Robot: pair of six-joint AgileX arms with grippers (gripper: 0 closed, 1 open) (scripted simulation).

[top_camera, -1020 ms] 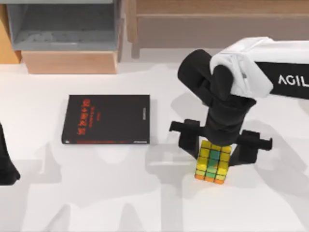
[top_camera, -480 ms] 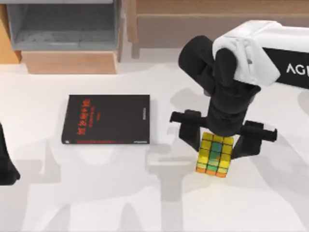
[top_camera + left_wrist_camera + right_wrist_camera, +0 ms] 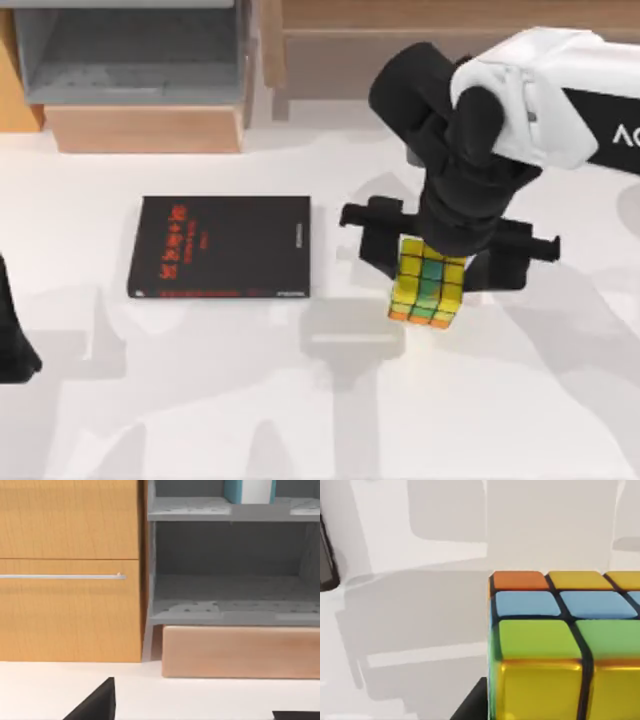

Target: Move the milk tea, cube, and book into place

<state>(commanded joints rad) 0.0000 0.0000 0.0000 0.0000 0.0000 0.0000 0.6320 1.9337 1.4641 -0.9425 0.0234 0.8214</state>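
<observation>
My right gripper (image 3: 440, 262) is shut on the cube (image 3: 427, 288), a small puzzle cube with yellow, green and orange squares. It holds the cube above the table, right of the book (image 3: 220, 247). The book lies flat with its black cover and red lettering up, left of centre. In the right wrist view the cube (image 3: 560, 645) sits close up, with the white table below it and the book's dark edge (image 3: 327, 555) off to one side. My left gripper (image 3: 12, 340) is parked at the table's left edge, its fingers (image 3: 95, 707) spread open. The milk tea is out of view.
A grey open shelf unit (image 3: 130, 50) on a wooden base stands at the back left, beside a wooden cabinet (image 3: 70, 570). A teal and white item (image 3: 249, 491) stands on its upper shelf. A long wooden shelf (image 3: 450, 40) runs along the back right.
My right gripper has risen with the cube and carried it a little toward the back and left. The book and the left arm have not moved.
</observation>
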